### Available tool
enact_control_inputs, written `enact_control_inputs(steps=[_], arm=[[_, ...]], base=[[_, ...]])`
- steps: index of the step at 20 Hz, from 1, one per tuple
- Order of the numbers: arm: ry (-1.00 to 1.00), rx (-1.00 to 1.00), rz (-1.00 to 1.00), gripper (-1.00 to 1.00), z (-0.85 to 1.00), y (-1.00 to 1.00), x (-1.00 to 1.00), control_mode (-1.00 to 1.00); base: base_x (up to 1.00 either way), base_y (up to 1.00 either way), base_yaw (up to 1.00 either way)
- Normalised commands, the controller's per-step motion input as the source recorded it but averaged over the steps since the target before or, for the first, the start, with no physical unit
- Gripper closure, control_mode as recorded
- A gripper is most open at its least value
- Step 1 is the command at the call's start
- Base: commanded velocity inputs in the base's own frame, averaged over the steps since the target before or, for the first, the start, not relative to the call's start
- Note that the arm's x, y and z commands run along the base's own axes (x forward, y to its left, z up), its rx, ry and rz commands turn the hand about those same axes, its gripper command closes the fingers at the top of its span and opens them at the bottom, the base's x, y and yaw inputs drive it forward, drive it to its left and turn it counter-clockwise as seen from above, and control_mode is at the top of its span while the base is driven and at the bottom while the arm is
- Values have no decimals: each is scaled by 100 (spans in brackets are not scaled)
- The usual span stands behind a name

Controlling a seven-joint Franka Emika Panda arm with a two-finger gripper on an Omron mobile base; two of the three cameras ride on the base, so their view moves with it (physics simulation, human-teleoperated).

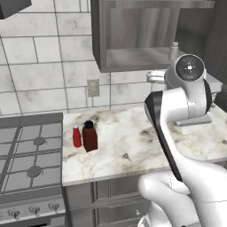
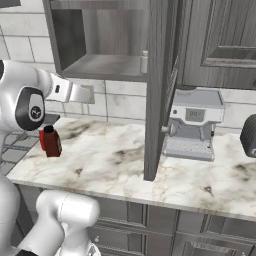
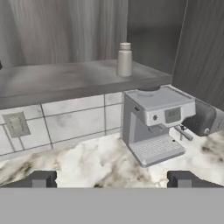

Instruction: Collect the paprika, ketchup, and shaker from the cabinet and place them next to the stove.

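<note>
1. Left base view: the paprika [image 1: 90, 137] and the ketchup [image 1: 76, 136] stand upright and side by side on the desk [image 1: 133, 146] just beside the stove [image 1: 31, 164]. The shaker [image 1: 174, 51] stands alone at the right end of the shelf in the cabinet [image 1: 133, 57], above and beyond the arm's raised wrist.

2. Right base view: the shaker [image 2: 144, 62] stands upright on the shelf, close to the cabinet's right wall, higher than the arm's hand and to its right. The paprika [image 2: 50, 141] is down on the desk.

3. Hand view: the tool [image 3: 112, 179] has its tips spread wide, pinching nothing. The shaker [image 3: 124, 60], long axis vertical, lies ahead and above, roughly on the midline; the espresso machine [image 3: 155, 124] sits below the shelf. The reach probably calls for rising and pushing forward.
</note>
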Motion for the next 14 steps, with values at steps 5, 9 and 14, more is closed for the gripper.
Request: enact_control_inputs(steps=[5,9,14], arm=[[-12,-1,-6,-100,22,-32,6,-100],[-17,0,-1,-100,8,-27,23,-100],[-19,0,0,-100,26,-18,21,-100]], base=[[0,0,0],[0,0,0],[0,0,0]])
